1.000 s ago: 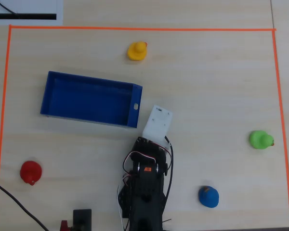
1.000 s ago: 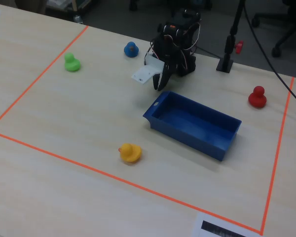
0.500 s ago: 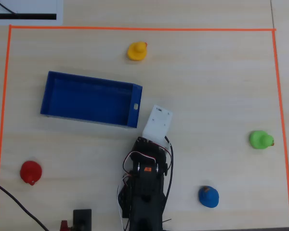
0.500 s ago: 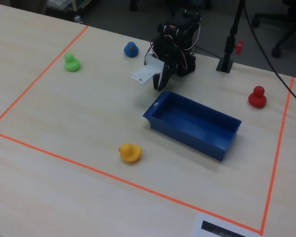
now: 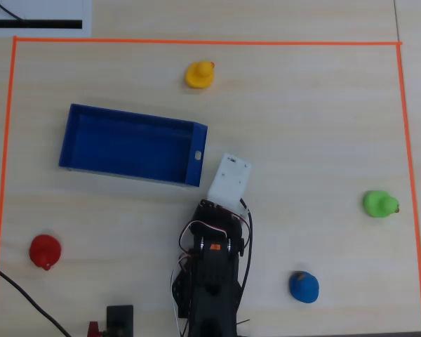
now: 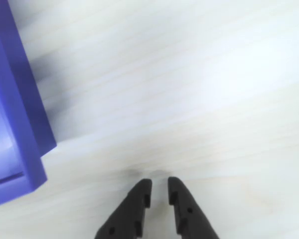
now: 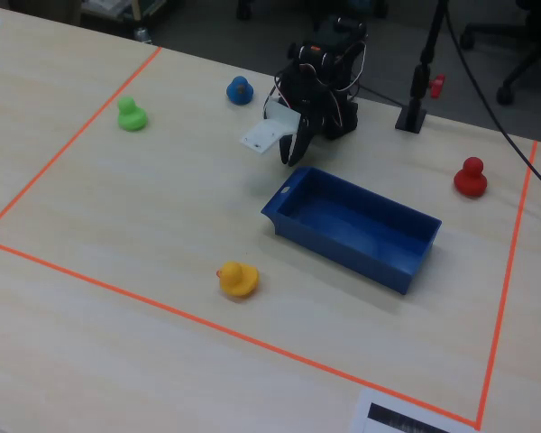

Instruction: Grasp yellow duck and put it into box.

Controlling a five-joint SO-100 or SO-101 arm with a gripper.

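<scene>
With its jaws nearly pressed together and empty beside the box [image 7: 352, 227], the gripper [image 6: 158, 191] must spread wide, reach across the table [image 5: 302, 119] and descend squarely over the yellow duck [image 5: 199, 74], which sits well beyond the box's far wall.

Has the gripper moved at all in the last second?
No. In the fixed view the gripper hangs at the same spot beside the shallow blue plastic box's short end.
</scene>
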